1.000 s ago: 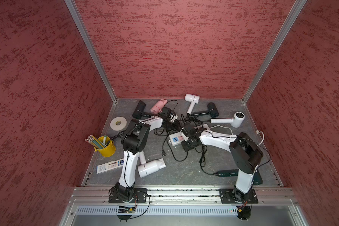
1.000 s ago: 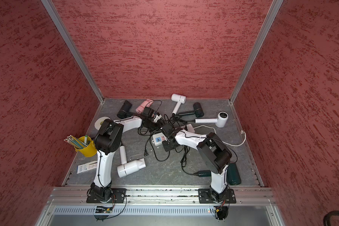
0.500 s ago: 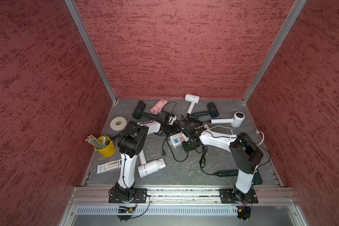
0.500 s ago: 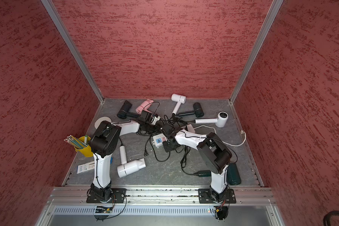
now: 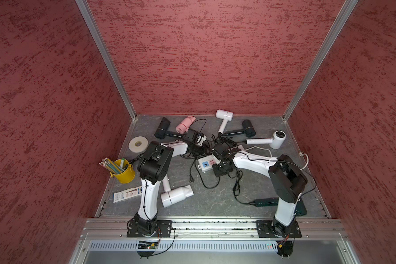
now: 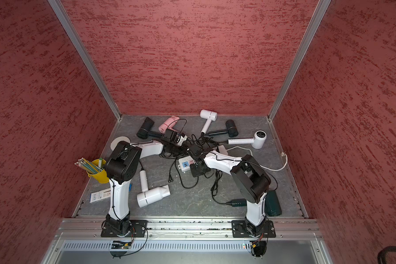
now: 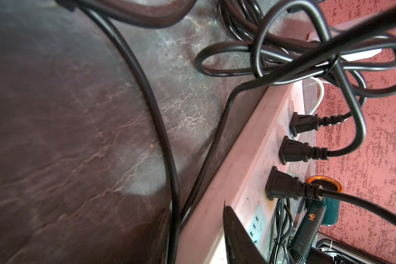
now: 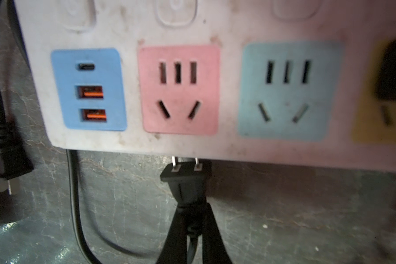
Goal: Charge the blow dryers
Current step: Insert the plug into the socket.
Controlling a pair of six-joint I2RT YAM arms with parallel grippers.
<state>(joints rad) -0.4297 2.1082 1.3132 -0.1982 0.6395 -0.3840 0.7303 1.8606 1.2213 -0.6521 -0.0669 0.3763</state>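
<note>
Several blow dryers lie around the mat: white [image 5: 176, 196], black [image 5: 162, 128], pink [image 5: 185, 123], dark green [image 5: 268, 202], with black cords tangled mid-table. The white power strip [image 5: 206, 165] lies in the middle, with three black plugs [image 7: 295, 152] seated in it. My right gripper [image 8: 192, 214] is shut on a cord just behind a two-prong plug [image 8: 185, 180]. Its prongs touch the strip's edge below the empty pink socket [image 8: 180, 89]. My left gripper [image 5: 201, 149] clamps the strip's far part; one finger [image 7: 236, 235] lies on the socket face, the other down the strip's other side, behind a cord.
A yellow pencil cup [image 5: 122, 173], a tape roll [image 5: 137, 144] and a flat packet [image 5: 127, 197] sit on the left. One loose plug [image 5: 191, 180] lies in front of the strip. The strip's white cable [image 5: 304, 160] runs to the right wall.
The left arm's elbow has swung a little to the left, and the strip's near end has shifted slightly toward the front. The right arm has barely moved.
</note>
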